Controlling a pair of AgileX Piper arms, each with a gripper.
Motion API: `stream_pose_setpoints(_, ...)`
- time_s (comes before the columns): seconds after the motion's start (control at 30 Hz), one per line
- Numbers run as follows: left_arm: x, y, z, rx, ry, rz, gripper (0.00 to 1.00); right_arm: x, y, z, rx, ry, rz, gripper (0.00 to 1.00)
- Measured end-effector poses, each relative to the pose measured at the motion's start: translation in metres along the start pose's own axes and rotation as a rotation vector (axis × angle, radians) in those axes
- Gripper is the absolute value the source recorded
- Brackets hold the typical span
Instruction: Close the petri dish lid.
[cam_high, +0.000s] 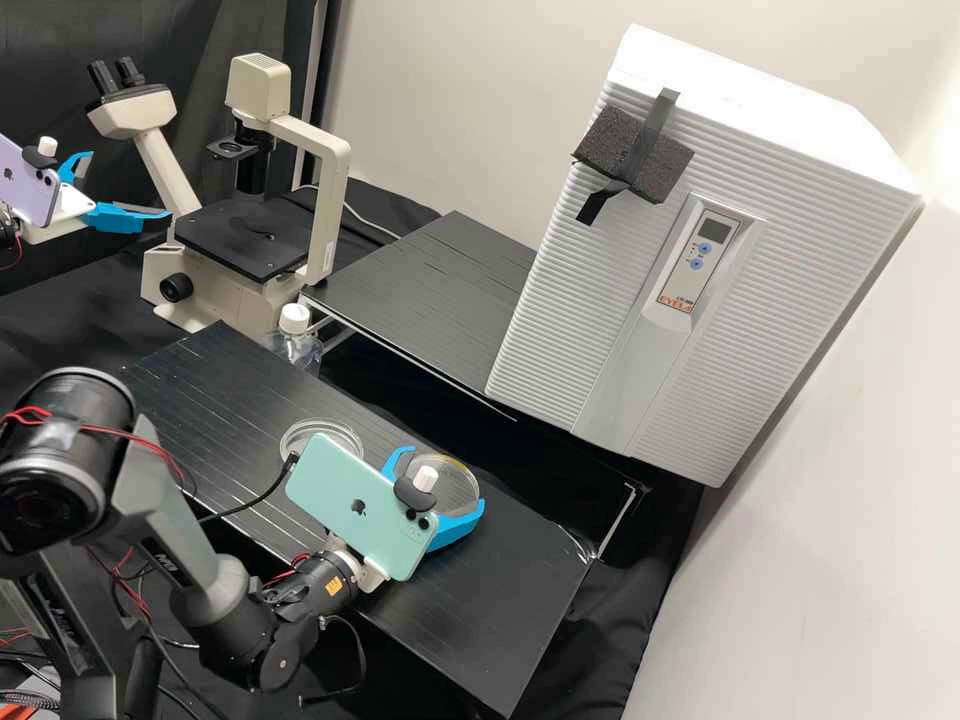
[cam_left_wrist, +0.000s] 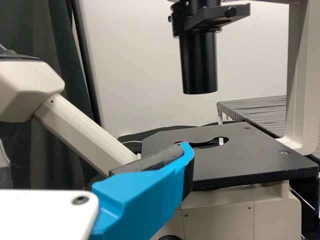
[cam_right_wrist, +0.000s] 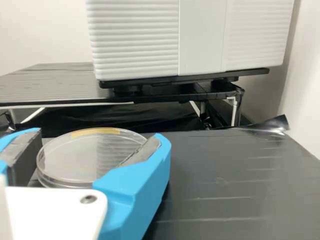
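From left to right, the left gripper (cam_high: 131, 183) hangs beside the microscope (cam_high: 265, 235), its fingers apart. A white-capped bottle (cam_high: 296, 348) stands just to the microscope's right, on the near side. Well nearer the camera than the microscope, a clear round dish (cam_high: 300, 440) lies on the black worktop (cam_high: 530, 600). Farther right of the microscope, the right gripper (cam_high: 447, 475) is around a second clear dish (cam_high: 458, 482); I cannot tell whether it is clamped, or which piece is the lid

1 clear dish (cam_high: 306, 434) part-hidden behind green phone (cam_high: 350, 495), microscope (cam_left_wrist: 240, 157) cropped in left wrist view
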Motion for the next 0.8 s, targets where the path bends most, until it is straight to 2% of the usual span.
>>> stream_pose_setpoints(0.1, 0.000, 0.000, 0.000, 0.000, 0.000, 0.000, 1.00, -0.006, -0.002, -0.009, -0.002, 0.019, 0.015, 0.00)
stream_pose_setpoints(0.33, 0.000, 0.000, 0.000, 0.000, 0.000, 0.000, 1.00, -0.019, -0.014, -0.026, -0.058, 0.072, 0.025, 0.00)
stream_pose_setpoints(0.53, 0.000, 0.000, 0.000, 0.000, 0.000, 0.000, 1.00, -0.024, -0.015, -0.038, -0.121, 0.123, 0.035, 0.00)
stream_pose_setpoints(0.6, 0.000, 0.000, 0.000, 0.000, 0.000, 0.000, 1.00, -0.025, -0.017, -0.041, -0.151, 0.138, 0.016, 0.00)
stream_pose_setpoints(0.8, 0.000, 0.000, 0.000, 0.000, 0.000, 0.000, 1.00, -0.030, -0.024, -0.047, -0.209, 0.163, -0.065, 0.00)
